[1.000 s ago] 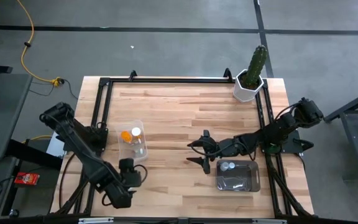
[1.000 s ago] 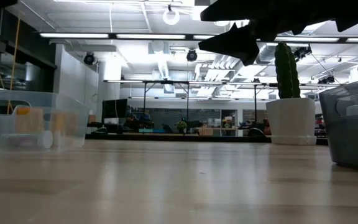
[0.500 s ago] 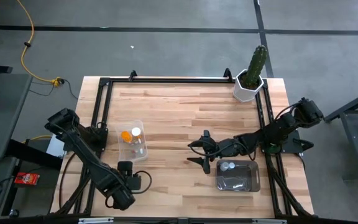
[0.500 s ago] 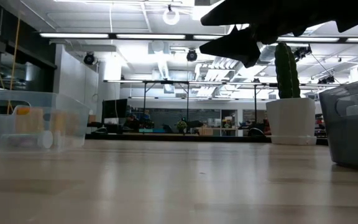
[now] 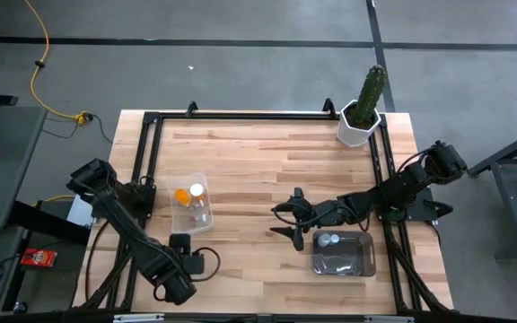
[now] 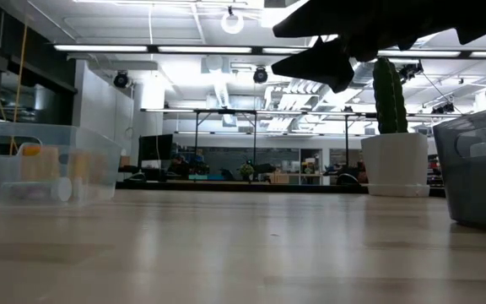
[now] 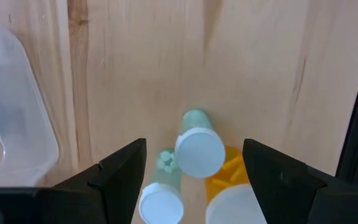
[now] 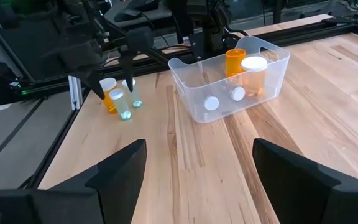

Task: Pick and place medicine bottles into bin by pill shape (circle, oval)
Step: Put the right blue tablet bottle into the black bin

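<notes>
On the left side of the pale wooden desk, near the front corner, my left jaws hang partly open with nothing in them. Right under them, three small bottles stand close together on the wood: a pale green plastic bottle with a round white cap, a second little green bottle with a white cap, and an orange bottle with a white cap. None of them touches my left fingers.

A bit further along sits a clear plastic bin. Inside it stand a tall orange bottle with no cap and a pale bottle with a wide white cap. Two more small bottles with white caps lie on its floor.

Near the middle of the desk, my right jaws float above the wood, partly open, and they hold nothing. Just beside them, toward the front right, sits a dark grey plastic bin with two small bottles with pale caps in one corner.

Far back in the right corner stands a white pot with a tall green cactus.
</notes>
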### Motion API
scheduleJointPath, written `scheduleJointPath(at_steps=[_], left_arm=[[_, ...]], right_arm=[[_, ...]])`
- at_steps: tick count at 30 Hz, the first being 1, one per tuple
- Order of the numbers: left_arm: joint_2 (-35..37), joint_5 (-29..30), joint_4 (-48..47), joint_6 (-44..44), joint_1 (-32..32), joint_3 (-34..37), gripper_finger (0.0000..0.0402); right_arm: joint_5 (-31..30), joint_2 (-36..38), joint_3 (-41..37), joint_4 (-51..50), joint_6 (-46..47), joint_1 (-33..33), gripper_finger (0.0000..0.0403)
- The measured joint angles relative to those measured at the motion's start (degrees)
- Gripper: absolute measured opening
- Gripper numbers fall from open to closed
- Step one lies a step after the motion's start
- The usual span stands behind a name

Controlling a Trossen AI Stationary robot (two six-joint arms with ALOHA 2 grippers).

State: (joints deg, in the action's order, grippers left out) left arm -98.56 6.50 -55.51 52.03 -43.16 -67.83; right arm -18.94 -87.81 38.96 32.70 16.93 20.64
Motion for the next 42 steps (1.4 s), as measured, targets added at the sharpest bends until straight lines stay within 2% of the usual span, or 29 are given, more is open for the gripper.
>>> scheduleJointPath(at_steps=[12, 26, 35, 42], left_arm=[[0.0, 2.8, 0.0, 2.7, -1.5, 0.0, 0.0233], [-3.0, 0.6, 0.1, 2.1, -1.5, 0.0, 0.0232], [-3.7, 1.9, 0.0, 0.3, -1.5, 0.0, 0.0231], [-3.7, 1.9, -0.4, -0.2, -1.5, 0.0, 0.02]], right_arm=[[-0.2, 0.0, 0.0, -0.2, 0.0, 0.0, 0.0287], [-1.6, 0.0, 0.0, -0.6, 0.2, 0.0, 0.0287], [-2.4, 0.0, 0.0, -0.8, 0.8, 0.0, 0.0287], [-2.5, 0.0, 0.0, -0.8, 0.8, 0.0, 0.0287]])
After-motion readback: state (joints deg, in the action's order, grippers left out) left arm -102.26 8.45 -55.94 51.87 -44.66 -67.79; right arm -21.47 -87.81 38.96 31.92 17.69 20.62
